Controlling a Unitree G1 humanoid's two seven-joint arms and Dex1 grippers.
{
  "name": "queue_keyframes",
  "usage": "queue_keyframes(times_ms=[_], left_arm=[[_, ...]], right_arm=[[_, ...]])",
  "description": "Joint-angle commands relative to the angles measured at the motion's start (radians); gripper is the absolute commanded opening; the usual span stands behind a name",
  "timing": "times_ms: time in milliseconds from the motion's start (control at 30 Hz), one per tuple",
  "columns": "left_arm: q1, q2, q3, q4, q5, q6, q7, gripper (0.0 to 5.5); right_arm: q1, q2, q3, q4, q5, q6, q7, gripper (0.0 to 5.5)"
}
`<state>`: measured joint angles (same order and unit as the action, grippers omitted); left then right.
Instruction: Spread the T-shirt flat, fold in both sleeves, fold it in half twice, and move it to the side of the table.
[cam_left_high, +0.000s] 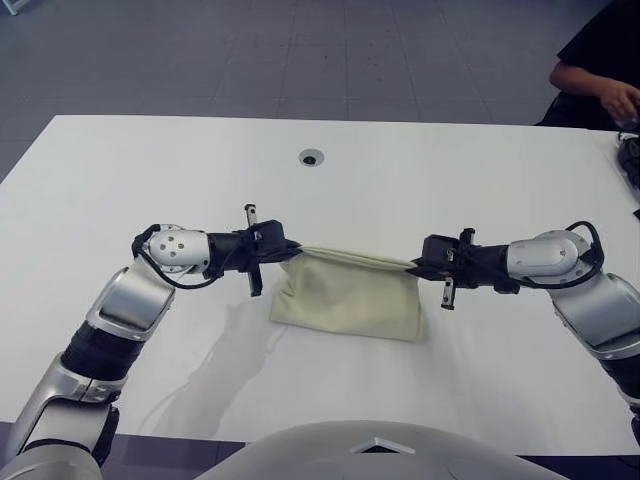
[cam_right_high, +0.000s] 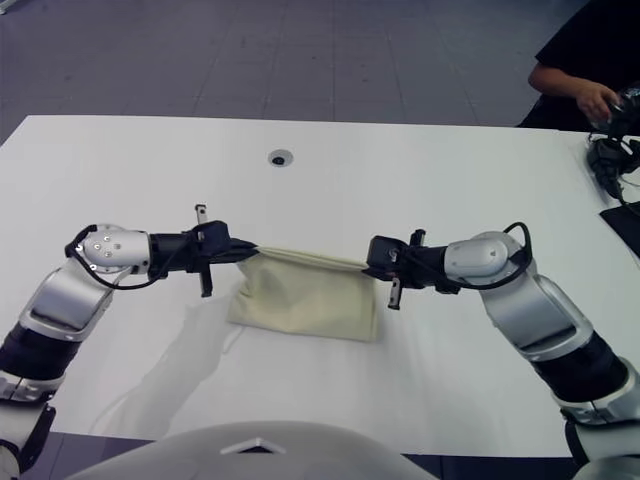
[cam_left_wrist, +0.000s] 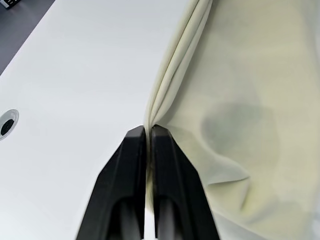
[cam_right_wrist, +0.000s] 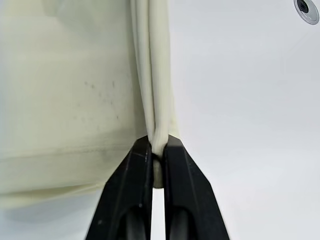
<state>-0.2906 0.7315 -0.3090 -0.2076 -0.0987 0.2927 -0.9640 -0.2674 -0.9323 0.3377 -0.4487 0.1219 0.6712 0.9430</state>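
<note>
Both the left pincer (cam_left_wrist: 148, 132) and right pincer (cam_right_wrist: 158, 146) clamp the T-shirt (cam_left_high: 350, 296).

You are in what looks like an office space used as a robot lab; the counter (cam_left_high: 400, 170) is a wide, plain white desk top, with a round cable port (cam_left_high: 311, 157) set into it as office desks have; the floor (cam_left_high: 300, 50) beyond it is grey and laid in large square tiles, as in a commercial building; dark gear with looping cables (cam_right_high: 612, 150) lies at the counter's far right edge; the left tool (cam_left_high: 293, 247) and right tool (cam_left_high: 414, 266) each pinch an upper corner of a cream T-shirt (cam_left_high: 350, 295), which suits a test bench.
</note>
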Motion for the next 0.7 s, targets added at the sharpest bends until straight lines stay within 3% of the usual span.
queue_keyframes(times_ms=[33,167,200,433,700], left_arm=[[0.026,0.007,-0.025,0.030,0.047,-0.026,-0.007,0.00],[0.032,-0.003,-0.033,0.052,0.073,-0.045,-0.001,0.00],[0.032,-0.009,-0.034,0.055,0.081,-0.044,0.008,0.35],[-0.020,-0.135,0.030,0.103,0.117,-0.022,0.199,1.48],[-0.070,-0.235,0.122,0.188,0.150,-0.096,0.402,2.88]], right_arm=[[-0.010,0.044,0.038,0.045,-0.045,-0.013,-0.025,0.09],[0.006,0.087,0.044,0.080,-0.064,-0.008,-0.056,0.09],[0.006,0.100,0.042,0.091,-0.065,0.009,-0.066,0.46],[0.000,0.199,-0.005,0.193,-0.094,0.053,-0.199,1.55],[0.015,0.289,-0.053,0.270,-0.147,-0.029,-0.352,2.89]])
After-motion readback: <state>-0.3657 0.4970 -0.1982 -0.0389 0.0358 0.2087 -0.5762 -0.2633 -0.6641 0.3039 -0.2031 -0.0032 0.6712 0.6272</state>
